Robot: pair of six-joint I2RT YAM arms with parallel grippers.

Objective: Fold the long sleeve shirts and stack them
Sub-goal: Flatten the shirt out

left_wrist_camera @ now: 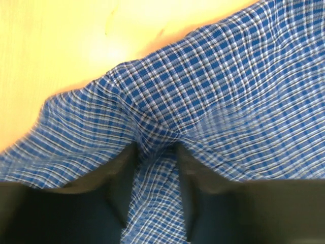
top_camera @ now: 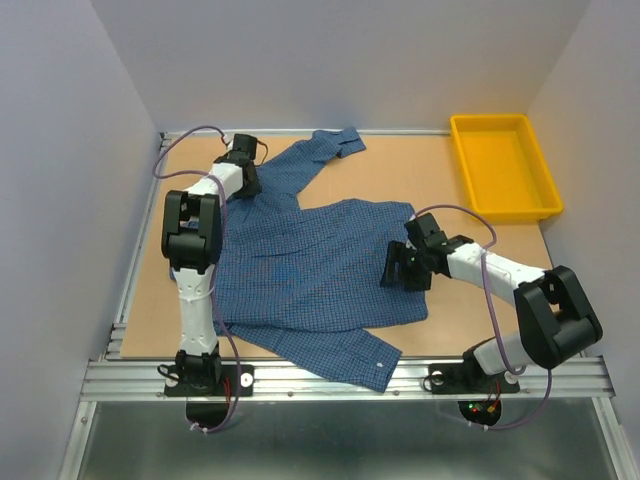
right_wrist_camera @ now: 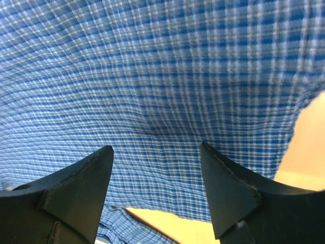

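Note:
A blue checked long sleeve shirt (top_camera: pixel 310 265) lies spread on the wooden table, one sleeve reaching to the far middle, the other to the near edge. My left gripper (top_camera: pixel 245 182) is at the shirt's far left shoulder and is shut on a pinch of the cloth (left_wrist_camera: pixel 155 152), which bunches between the fingers. My right gripper (top_camera: pixel 400 268) is open over the shirt's right side, jaws wide apart above flat cloth (right_wrist_camera: pixel 152 101), near the hem edge where bare table (right_wrist_camera: pixel 310 137) shows.
A yellow tray (top_camera: pixel 503 164) stands at the far right of the table. Grey walls close in the left, back and right sides. A metal rail (top_camera: pixel 340 378) runs along the near edge by the arm bases.

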